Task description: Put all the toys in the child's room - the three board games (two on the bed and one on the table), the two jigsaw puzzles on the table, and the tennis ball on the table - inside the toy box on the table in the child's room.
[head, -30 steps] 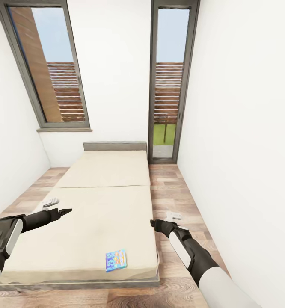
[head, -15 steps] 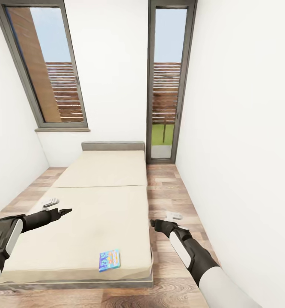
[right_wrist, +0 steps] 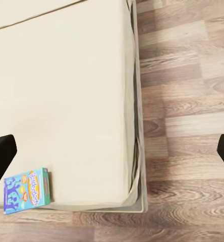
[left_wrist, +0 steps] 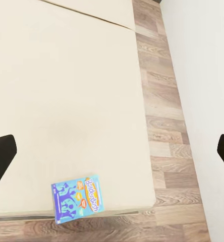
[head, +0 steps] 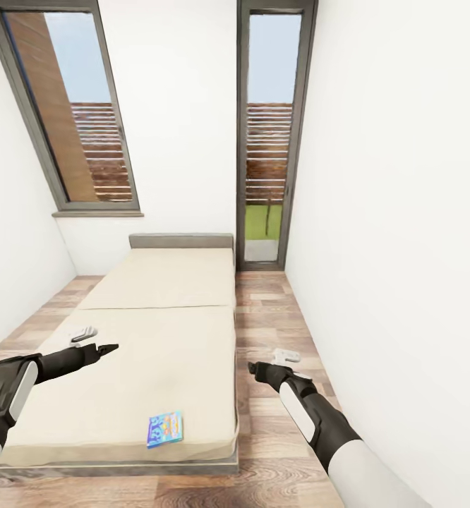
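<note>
Head view panned right | board game (head: 165, 429) unmoved on bed (head: 157, 339) | claws apart, empty

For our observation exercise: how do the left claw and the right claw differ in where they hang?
The left claw hangs over the bed's mattress; the right claw hangs over the wood floor beside it. The blue board game lies nearer the left claw. Both are open and empty.
</note>
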`<state>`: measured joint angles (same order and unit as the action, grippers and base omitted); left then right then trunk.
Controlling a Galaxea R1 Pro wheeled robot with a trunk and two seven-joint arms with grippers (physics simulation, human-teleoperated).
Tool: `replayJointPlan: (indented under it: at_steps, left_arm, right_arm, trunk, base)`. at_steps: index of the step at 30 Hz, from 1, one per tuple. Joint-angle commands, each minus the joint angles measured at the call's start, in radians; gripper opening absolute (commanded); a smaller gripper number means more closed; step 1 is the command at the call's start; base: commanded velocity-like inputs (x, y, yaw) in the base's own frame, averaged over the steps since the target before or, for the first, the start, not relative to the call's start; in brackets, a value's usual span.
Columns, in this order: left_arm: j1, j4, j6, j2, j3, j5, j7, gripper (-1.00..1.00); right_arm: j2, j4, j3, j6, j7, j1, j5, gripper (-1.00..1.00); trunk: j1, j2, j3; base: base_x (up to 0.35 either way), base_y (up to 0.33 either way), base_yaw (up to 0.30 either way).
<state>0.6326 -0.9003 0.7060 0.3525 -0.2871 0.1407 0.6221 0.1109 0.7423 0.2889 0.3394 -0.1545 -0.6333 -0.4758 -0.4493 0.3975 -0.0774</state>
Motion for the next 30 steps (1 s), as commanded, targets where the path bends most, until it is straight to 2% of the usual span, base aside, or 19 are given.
replayJointPlan:
  at_steps: [1,22,26,30]
  left_arm:
    - [0.001,0.0,0.007,0.0,-0.001,0.006,0.001,1.0]
    - [0.001,0.0,0.008,0.0,-0.003,0.011,0.024,1.0]
    - [0.0,0.02,0.01,0.0,-0.003,0.011,0.072,1.0]
    - [0.001,0.099,0.008,0.001,-0.004,0.01,0.126,1.0]
  right_arm:
    - [0.0,0.002,0.003,0.003,-0.01,-0.001,-0.01,1.0]
    - [-0.001,0.0,0.002,0.005,-0.007,-0.001,-0.011,1.0]
    - [-0.003,0.001,0.0,0.007,-0.005,-0.002,-0.012,1.0]
    - [-0.004,0.002,-0.004,0.01,-0.006,-0.002,-0.012,1.0]
  trunk:
    - [-0.001,0.003,-0.002]
    - [-0.001,0.003,-0.002]
    - [-0.001,0.003,-0.002]
    - [-0.005,0.01,-0.006]
  base:
    - [0.0,-0.058,0.0]
    - [0.0,-0.004,0.0]
    - [0.0,0.0,0.0]
    - [0.0,0.0,0.0]
